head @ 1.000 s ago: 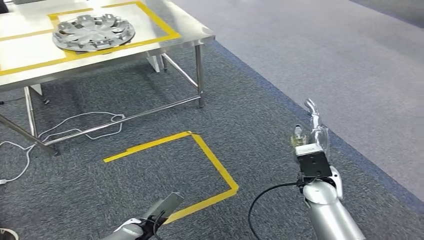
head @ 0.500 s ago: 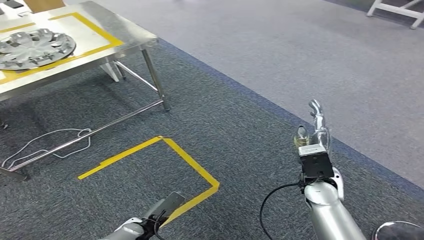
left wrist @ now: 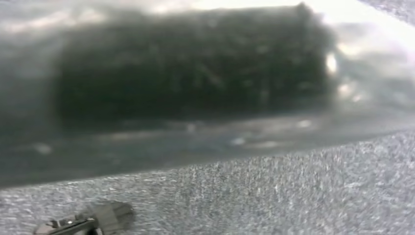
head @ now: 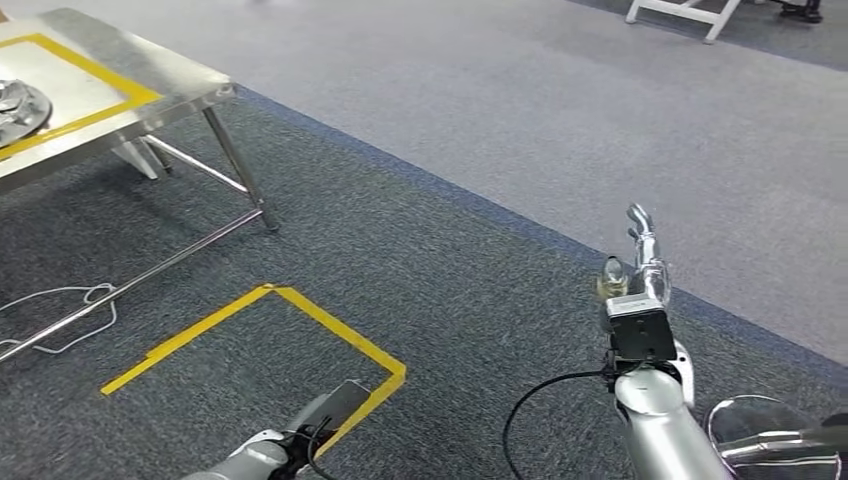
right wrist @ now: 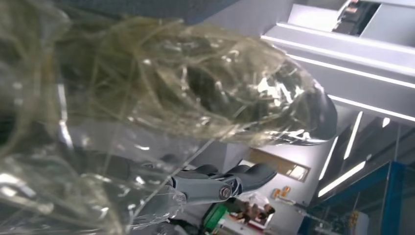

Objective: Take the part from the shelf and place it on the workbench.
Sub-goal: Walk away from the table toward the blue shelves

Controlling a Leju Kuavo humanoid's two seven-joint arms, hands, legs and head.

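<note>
A silver wheel-cover part (head: 14,106) lies on the steel workbench (head: 130,72) at the far left edge of the head view, inside a yellow tape frame. My right hand (head: 640,262) is raised over the carpet at the right, fingers pointing up and apart, holding nothing. In the right wrist view its dark fingers (right wrist: 230,181) stretch out free beyond a thumb wrapped in clear film (right wrist: 195,83). My left hand (head: 335,405) shows as a grey piece at the bottom edge; how its fingers lie is hidden. The left wrist view is a dark blur over carpet.
A yellow tape square (head: 300,315) marks the dark carpet in front of me. A white cable (head: 60,300) trails under the workbench. A round shiny object (head: 765,430) with a silver bar sits at the lower right corner. Lighter grey floor lies beyond the blue strip.
The whole view has swung to the right: the workbench and part have slid to the left edge, and a round shiny object has entered at the lower right. Both arms keep their pose.
</note>
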